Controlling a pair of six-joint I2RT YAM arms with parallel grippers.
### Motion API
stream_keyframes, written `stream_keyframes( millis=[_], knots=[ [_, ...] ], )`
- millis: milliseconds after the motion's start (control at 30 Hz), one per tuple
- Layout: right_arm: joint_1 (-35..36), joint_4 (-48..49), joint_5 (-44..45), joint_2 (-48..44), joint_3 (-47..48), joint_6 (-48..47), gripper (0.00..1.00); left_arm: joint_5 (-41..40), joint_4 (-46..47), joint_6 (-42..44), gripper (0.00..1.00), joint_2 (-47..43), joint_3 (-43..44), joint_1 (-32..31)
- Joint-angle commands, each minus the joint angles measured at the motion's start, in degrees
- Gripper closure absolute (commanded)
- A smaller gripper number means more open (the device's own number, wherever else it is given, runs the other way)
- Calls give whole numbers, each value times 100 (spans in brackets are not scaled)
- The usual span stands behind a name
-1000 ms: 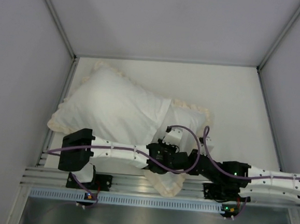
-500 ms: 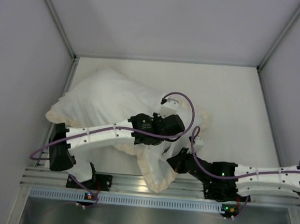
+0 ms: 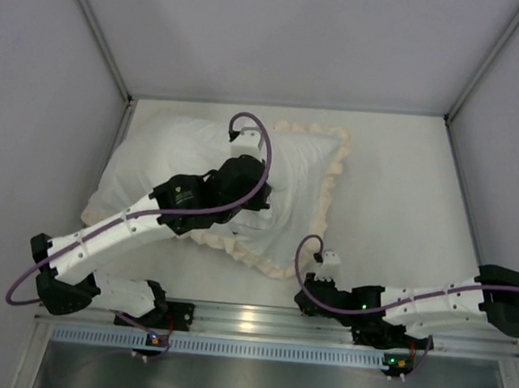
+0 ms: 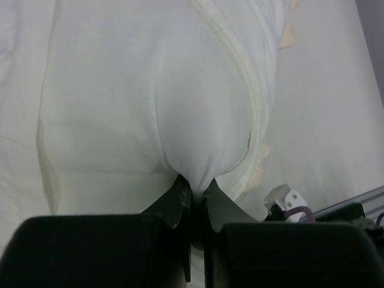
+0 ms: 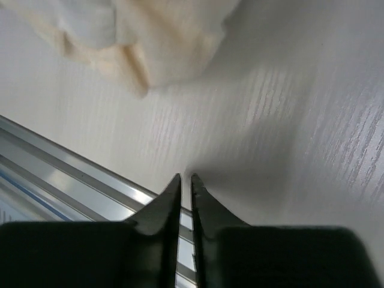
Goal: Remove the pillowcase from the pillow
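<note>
Pillowcase (image 3: pixel 308 173), ruffled, upper centre of top view, white fold pinched by left gripper (image 4: pixel 193 188); right gripper (image 5: pixel 185 179) slightly open, empty, lower centre, above table (image 5: pixel 294 114).

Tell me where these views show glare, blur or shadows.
Top external: glare on the metal rail; the pillowcase washes out against the white table. Left wrist: even light, dark left fingers slightly soft. Right wrist: the ruffle is blurred; a shadow falls beyond the right fingers.
</note>
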Motion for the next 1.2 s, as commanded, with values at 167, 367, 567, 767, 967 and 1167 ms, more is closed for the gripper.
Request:
stream_keyframes(
  millis=[167, 367, 567, 767, 967, 1167],
  knots=[
    [-112, -2129, 759, -1247, 1991, -1376, 36, 763, 461, -308, 100, -1333, -1759, -102],
    [-1119, -2196, 159, -1065, 3294, -2861, 27, 1325, 1103, -124, 100, -1757, -2430, -154],
    [-2256, -1458, -820, 174, 3788, -3407, 29, 1343, 1104, -282, 100, -1941, -2799, -251],
    [-2511, -1449, -1312, 870, 4115, -3337, 35, 1246, 1095, -265, 100, -2152, -2852, -295],
    [-2502, -1213, -1470, 635, 3921, -3380, 39, 1290, 1095, -256, 100, -2021, -2843, -286],
    [-2370, -1088, -1409, 229, 3921, -3302, 36, 1246, 1103, -291, 100, -2020, -2913, -286]
  ],
)
